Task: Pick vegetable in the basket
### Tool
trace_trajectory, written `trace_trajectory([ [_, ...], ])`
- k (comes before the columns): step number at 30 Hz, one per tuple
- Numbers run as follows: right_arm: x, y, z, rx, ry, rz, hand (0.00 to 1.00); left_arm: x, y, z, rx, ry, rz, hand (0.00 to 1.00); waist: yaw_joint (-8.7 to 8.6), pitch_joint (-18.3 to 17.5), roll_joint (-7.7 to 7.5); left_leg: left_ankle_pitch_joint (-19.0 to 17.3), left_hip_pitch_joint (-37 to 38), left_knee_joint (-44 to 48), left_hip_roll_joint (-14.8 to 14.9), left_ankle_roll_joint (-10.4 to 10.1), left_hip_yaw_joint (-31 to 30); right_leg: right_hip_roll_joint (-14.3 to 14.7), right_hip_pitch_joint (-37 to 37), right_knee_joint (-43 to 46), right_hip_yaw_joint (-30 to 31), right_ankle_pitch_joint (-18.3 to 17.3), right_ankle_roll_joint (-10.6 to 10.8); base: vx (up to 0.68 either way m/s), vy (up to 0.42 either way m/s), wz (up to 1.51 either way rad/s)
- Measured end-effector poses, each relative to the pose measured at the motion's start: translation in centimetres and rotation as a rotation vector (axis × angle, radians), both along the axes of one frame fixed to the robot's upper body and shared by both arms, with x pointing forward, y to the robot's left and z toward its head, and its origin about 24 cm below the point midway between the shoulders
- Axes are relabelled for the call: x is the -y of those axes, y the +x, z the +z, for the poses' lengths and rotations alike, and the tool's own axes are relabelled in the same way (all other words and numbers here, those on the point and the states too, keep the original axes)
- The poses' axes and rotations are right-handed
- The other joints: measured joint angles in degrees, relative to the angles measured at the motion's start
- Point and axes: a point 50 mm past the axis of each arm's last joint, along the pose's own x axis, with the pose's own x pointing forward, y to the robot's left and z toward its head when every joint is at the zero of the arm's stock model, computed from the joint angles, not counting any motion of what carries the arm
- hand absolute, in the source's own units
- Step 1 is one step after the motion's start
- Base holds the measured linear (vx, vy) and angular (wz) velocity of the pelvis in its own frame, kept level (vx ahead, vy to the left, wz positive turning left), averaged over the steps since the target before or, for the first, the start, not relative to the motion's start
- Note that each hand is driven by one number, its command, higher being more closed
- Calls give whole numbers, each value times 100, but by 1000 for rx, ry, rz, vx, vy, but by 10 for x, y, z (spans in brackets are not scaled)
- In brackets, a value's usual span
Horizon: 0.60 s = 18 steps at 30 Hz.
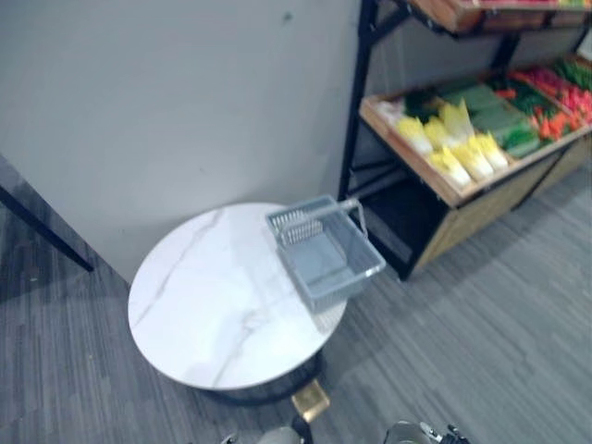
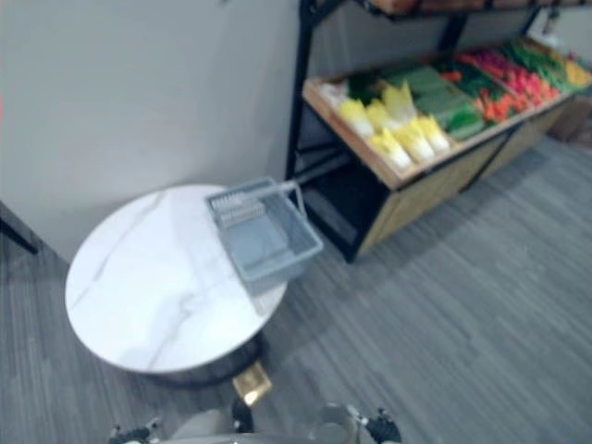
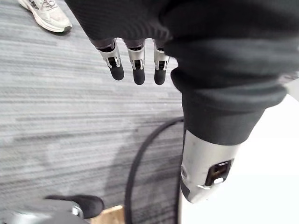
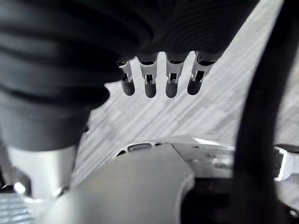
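Left robot hand (image 3: 135, 65) hangs with straight, relaxed fingers over the grey carpet (image 1: 481, 324), nothing in its grasp. The right robot hand (image 4: 149, 83) is the same on my feed: fingers straight and slack, holding nothing. From the head camera I've got a round white marbled surface (image 1: 213, 305) set close to a plain grey wall (image 1: 185, 111). A grey-blue basket (image 1: 324, 250) sits at the surface's 2 o'clock edge, its far end jutting past the rim. Up at 1 o'clock from the surface stands a black-framed shelf (image 1: 356, 111) with a wooden tray, and that's where the vegetables (image 1: 458, 153) are: pale yellow heads at the front, green ones behind, orange and red further along. In the left wrist view, a person's white shoe (image 3: 44, 14) rests on the carpet.
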Motion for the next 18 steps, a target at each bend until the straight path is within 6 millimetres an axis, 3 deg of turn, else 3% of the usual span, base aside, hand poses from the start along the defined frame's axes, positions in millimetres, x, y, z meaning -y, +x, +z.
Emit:
trace_trajectory([
  [1,-1,3,1,17,2,-4,0,1,6,1,15,0,-6,0,-46,9,10,-76,130,-10,-9,-10,-204,-25,-230,-516,-196,-251,37,449,-72,101],
  [3,-1,2,1,17,3,-22,0,4,12,2,31,-6,-10,0,-46,19,37,-140,372,-23,2,-66,-474,146,-276,-1905,-149,-296,32,536,-163,91],
  [5,2,2,0,12,-1,-47,0,11,19,2,52,-19,-20,0,-58,22,68,-242,477,-35,24,-204,-949,603,-241,-4115,749,-172,143,494,-270,97],
  [7,2,-3,-1,-5,-1,-66,0,20,24,1,62,-39,-35,0,-55,34,92,-364,444,25,77,-405,-1305,905,-115,-5034,1646,158,242,358,-305,100],
  [8,-1,-6,-2,-12,9,-77,0,19,24,2,61,-37,-37,0,-50,24,68,-423,479,27,84,-495,-1423,911,-27,-5122,1798,344,263,370,-425,112],
  [9,-7,-16,-5,-37,23,-98,0,13,20,2,55,-23,-19,0,-38,-89,-148,-533,575,12,39,-663,-1601,765,187,-5192,1709,759,382,373,-487,80],
  [10,-1,-16,-4,-48,9,-100,0,15,17,0,44,-32,18,0,32,-95,18,-646,625,46,255,-832,-1555,888,378,-5323,1430,398,450,346,-476,69],
  [11,3,-16,-4,-49,-2,-100,0,21,14,-1,37,-45,31,0,32,-135,86,-624,565,56,399,-878,-1391,978,428,-5424,1293,398,396,298,-399,46],
  [12,12,-14,-2,-43,-22,-94,0,31,11,-4,24,-64,42,0,-20,-216,317,-622,576,-5,635,-948,-1206,1196,554,-5645,1104,416,301,266,-291,54],
  [13,17,-12,-1,-46,-35,-89,0,37,11,-5,21,-77,42,0,-21,-241,445,-565,573,-114,836,-1060,-1230,1388,696,-5858,942,445,213,261,-275,48],
  [15,16,-6,0,-43,-41,-46,0,36,11,-5,21,-72,44,0,-2,-239,447,-415,551,-162,1020,-1290,-1257,1587,879,-6198,778,535,68,173,-258,31],
  [18,14,-1,0,-37,-43,-5,0,33,11,-4,23,-58,45,0,7,-266,446,-271,372,-166,1161,-1387,-1260,1738,932,-6541,637,613,-47,53,-159,22],
])
